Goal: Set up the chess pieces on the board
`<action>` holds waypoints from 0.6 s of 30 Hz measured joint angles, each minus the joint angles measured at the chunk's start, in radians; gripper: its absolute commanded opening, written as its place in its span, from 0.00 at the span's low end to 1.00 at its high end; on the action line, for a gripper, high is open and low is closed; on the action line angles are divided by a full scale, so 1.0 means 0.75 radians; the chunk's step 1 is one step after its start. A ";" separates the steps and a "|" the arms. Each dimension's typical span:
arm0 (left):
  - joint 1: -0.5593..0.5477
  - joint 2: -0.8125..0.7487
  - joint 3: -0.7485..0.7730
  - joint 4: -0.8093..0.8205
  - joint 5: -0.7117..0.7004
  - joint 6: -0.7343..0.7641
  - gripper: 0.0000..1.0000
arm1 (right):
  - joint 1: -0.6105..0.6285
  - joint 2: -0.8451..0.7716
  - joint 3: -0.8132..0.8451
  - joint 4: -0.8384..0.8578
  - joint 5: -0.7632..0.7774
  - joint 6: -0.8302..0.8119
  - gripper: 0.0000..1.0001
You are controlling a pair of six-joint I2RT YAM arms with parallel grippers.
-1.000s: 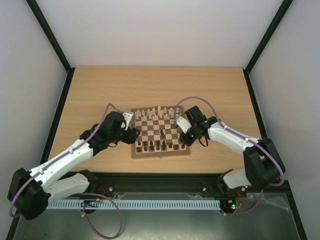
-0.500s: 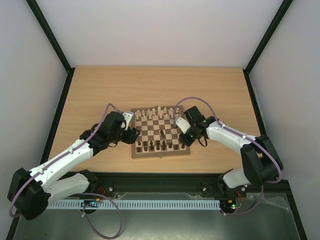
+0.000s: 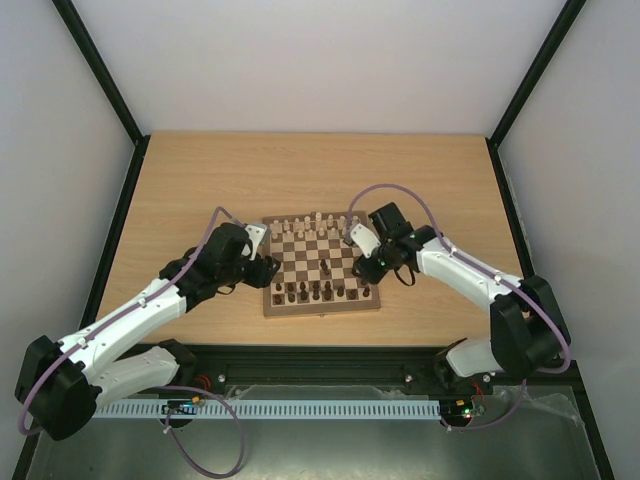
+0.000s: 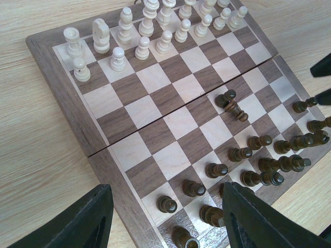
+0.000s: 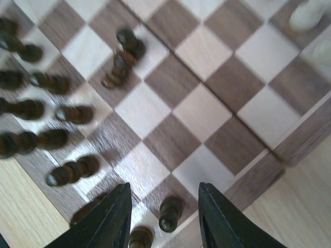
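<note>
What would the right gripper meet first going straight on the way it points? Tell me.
The right gripper would most likely meet the dark pawn standing between its open fingers, else the board beneath; depth is unclear.

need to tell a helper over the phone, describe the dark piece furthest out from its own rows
On the board, cream pieces line the far edge and dark pieces crowd the near one. Two dark ones sit alone mid-board. It is the round-headed pawn nearer the cream side, its partner just behind it.
</note>
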 measured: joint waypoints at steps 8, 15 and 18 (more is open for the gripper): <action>0.000 -0.004 -0.001 0.001 -0.001 0.000 0.61 | 0.000 0.073 0.269 -0.063 -0.029 -0.042 0.33; 0.000 -0.020 -0.005 0.001 -0.001 0.000 0.61 | 0.051 0.291 0.462 -0.124 -0.027 -0.055 0.33; 0.000 -0.026 -0.006 0.001 -0.001 0.000 0.61 | 0.118 0.362 0.497 -0.146 -0.014 -0.056 0.33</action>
